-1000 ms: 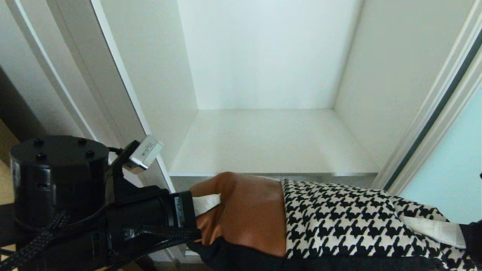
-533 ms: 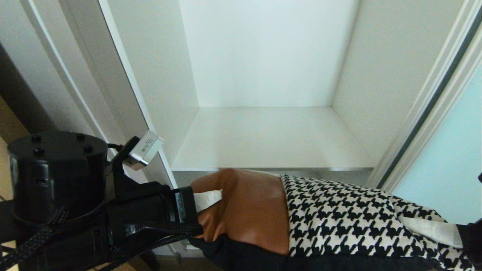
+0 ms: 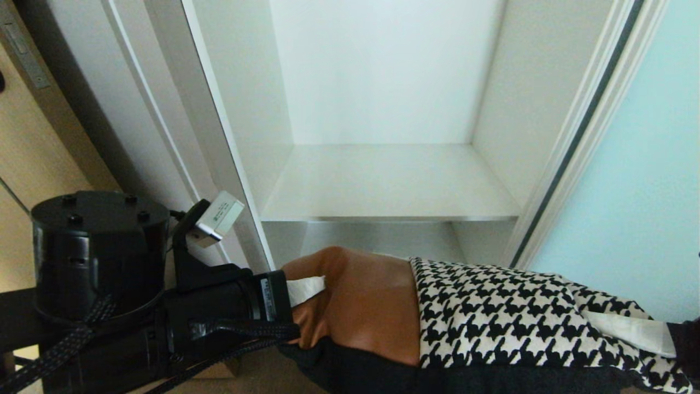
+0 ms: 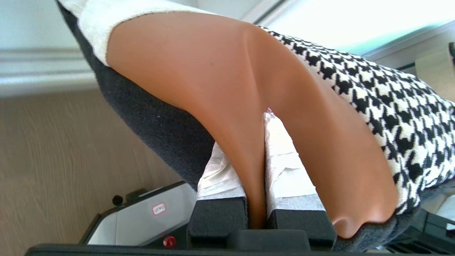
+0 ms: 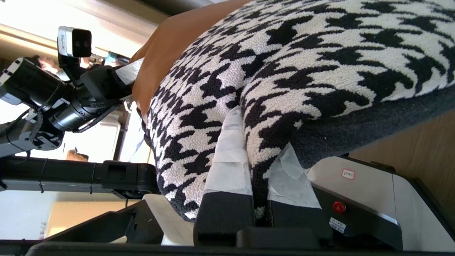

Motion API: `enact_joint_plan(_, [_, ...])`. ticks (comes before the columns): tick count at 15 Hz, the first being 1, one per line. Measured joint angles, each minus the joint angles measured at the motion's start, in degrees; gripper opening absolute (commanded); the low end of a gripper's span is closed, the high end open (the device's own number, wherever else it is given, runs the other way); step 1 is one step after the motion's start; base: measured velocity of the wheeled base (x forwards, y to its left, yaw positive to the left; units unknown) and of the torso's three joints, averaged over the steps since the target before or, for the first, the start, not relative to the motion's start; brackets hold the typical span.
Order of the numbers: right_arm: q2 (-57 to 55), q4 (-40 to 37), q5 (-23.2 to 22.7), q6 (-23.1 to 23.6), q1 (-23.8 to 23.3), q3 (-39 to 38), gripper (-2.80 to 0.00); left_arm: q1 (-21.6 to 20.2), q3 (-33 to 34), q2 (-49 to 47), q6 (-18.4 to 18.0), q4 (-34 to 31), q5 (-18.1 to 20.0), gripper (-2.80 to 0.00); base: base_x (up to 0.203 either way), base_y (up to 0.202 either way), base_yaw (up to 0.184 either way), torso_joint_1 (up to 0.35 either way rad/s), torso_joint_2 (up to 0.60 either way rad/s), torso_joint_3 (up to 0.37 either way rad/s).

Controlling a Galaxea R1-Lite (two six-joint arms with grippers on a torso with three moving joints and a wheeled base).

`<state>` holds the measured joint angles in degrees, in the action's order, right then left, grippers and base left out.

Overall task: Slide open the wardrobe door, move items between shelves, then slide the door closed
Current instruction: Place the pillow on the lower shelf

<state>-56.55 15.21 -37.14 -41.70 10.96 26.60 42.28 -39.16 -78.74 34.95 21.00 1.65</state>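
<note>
Head view shows the cushion (image 3: 481,323) held level across the bottom of the picture, in front of the open wardrobe and lower than the shelf (image 3: 391,183). Its left part is smooth rust-brown, the rest black-and-white houndstooth, with a dark felt-like edge running along the near side. The left gripper (image 3: 306,289) pinches the brown end; in the left wrist view its two taped fingers (image 4: 286,167) stand almost together, with only a thin fold of the brown cover squeezed between them. The right gripper (image 5: 257,170) grips the houndstooth end in the same way: in the right wrist view its white-taped fingers (image 5: 229,160) are drawn in narrow on a ridge of the patterned cloth beside the dark edge. The cushion hangs between the two grips, touching neither the shelf nor the wardrobe walls. The shelf is a plain white board between white walls. The door (image 3: 640,180), frosted pale aqua with a pale metal frame, stands slid to the right of the opening.
</note>
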Motion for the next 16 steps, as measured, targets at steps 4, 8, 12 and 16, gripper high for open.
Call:
enact_joint_plan(4, [0.03,-0.21,-0.09,0.0,0.03,0.0,-2.8,-0.02,-0.01,-0.37,-0.02,-0.01,-0.07,-2.8,-0.197,0.0,-0.001,0.002,0.0,0.003])
enact_joint_plan(8, [-0.48,-0.3,-0.17,0.0,0.01,-0.12,-2.8,-0.09,0.13,-1.89,-0.01,0.07,-0.4,-2.8,-0.076,0.0,0.0,-0.003,0.0,0.003])
enact_joint_plan(12, [-0.74,-0.36,-0.17,0.08,0.06,-0.59,-2.8,-0.16,-1.16,-6.35,0.05,0.1,-5.67,-2.8,0.0,0.0,0.0,0.0,0.0,0.0])
enact_joint_plan(16, [-1.57,-0.37,-0.23,0.08,0.23,-0.87,-2.8,-0.06,-0.76,-6.93,0.2,-0.28,-6.49,-2.8,0.0,0.0,0.0,0.0,0.0,0.0])
